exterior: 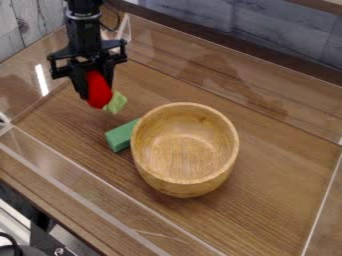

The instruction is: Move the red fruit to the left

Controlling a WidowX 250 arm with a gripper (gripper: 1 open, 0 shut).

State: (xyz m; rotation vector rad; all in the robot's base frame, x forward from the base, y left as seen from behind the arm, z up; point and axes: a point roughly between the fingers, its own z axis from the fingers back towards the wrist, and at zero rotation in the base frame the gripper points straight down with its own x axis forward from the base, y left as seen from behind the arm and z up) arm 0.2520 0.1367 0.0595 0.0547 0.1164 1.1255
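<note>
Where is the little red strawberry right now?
The red fruit sits in the pincer, upper left of the camera view, just above the green block and left of the wooden bowl.

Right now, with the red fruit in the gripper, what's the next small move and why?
Probably keep carrying it a little farther left, then lower it. The gripper is shut on the red fruit, which hangs just left of the green block and the wooden bowl, so it has not cleared them by much. The table looks bare on that side.
</note>
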